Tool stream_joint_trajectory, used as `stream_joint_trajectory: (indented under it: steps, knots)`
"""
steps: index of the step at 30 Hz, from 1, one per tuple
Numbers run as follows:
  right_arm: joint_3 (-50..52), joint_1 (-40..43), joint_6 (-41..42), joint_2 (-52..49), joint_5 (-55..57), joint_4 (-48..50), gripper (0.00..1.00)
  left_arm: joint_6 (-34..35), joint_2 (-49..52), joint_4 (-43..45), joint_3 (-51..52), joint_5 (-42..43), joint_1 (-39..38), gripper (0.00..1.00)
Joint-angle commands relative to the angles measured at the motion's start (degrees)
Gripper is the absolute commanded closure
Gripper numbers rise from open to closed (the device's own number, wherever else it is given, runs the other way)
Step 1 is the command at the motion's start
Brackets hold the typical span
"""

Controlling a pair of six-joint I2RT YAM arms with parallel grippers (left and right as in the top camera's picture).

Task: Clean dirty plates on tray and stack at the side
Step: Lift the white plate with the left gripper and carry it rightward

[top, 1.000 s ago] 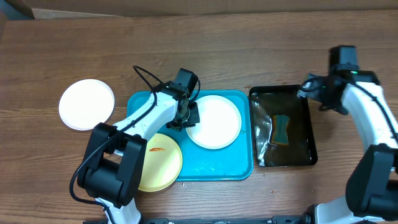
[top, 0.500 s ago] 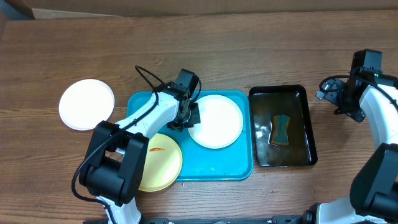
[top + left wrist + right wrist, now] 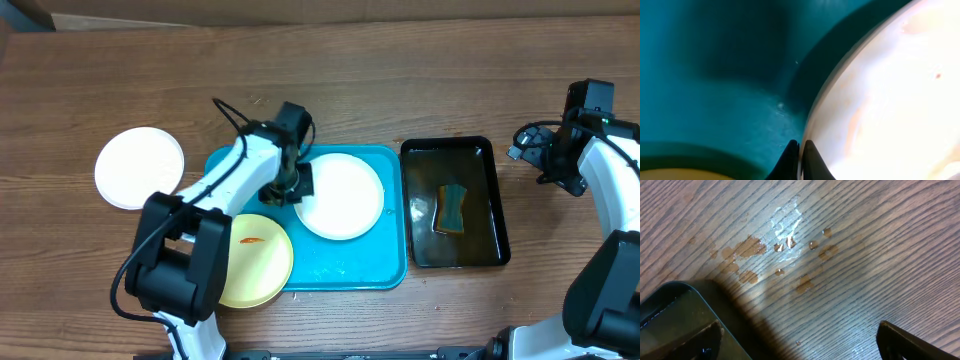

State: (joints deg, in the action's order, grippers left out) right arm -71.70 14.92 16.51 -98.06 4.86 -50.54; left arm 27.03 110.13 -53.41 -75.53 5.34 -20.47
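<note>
Left arm (image 3: 215, 190): reaches from table's (image 3: 400, 80) 6 o'clock edge, wrist pitched down over tray (image 3: 350, 268). Left gripper (image 3: 800, 150): jaws pinched nearly together on white plate (image 3: 345, 195) rim, plate's 9 o'clock. White plate: on tray, 1 o'clock part. Yellow plate (image 3: 255, 262): orange smear, tray's 7 o'clock corner. Second white plate (image 3: 139, 167): on table, 9 o'clock of tray. Right arm (image 3: 610, 190): folded, 3 o'clock of basin (image 3: 475, 180). Right gripper (image 3: 797, 330): jaws wide over wet wood.

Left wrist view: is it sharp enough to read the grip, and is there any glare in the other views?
Left wrist: white plate overexposed and soft, tray blurred, but the fingertips are sharp. Right wrist: glare on the wet table. Overhead: even, left arm motion-blurred.
</note>
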Motion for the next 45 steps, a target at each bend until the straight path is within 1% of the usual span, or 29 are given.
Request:
stream_joint_trajectory:
  steps: [1,5,11,15,19,28,33,37,43,45]
  knots:
    - [-0.72,0.17,0.15,0.22,-0.02,0.31,0.00,-4.50,0.74,-3.56,-5.88,-0.87,2.78,0.96]
    - [-0.72,0.17,0.15,0.22,-0.02,0.31,0.00,-6.36,0.74,-7.56,-10.40,-0.87,4.44,0.96]
    - [-0.72,0.17,0.15,0.22,-0.02,0.31,0.00,-7.58,0.74,-8.35,-15.69,-0.81,4.72,0.96]
    - [-0.72,0.17,0.15,0.22,-0.02,0.31,0.00,-7.32,0.74,-8.26,-19.65,-0.83,2.97,0.96]
    - [-0.72,0.17,0.15,0.22,-0.02,0.31,0.00,-7.34,0.74,-7.43,-22.23,-1.60,-0.46,0.96]
    - [-0.72,0.17,0.15,0.22,-0.02,0.31,0.00,-5.11,0.74,-0.22,-22.91,-6.03,-9.55,0.96]
    - [-0.72,0.17,0.15,0.22,-0.02,0.31,0.00,-5.16,0.76,3.13,-22.91,-7.58,-12.59,0.96]
    - [-0.72,0.17,0.17,0.22,-0.02,0.39,0.00,-5.16,0.76,5.11,-22.91,-10.54,-14.62,0.96]
    - [-0.72,0.22,0.17,0.22,0.48,5.09,0.00,-5.25,0.76,8.98,-22.91,-15.56,-17.22,0.96]
    - [-0.72,1.60,0.20,0.20,-1.81,7.23,0.00,-5.25,0.76,11.13,-22.91,-18.78,-17.97,0.96]
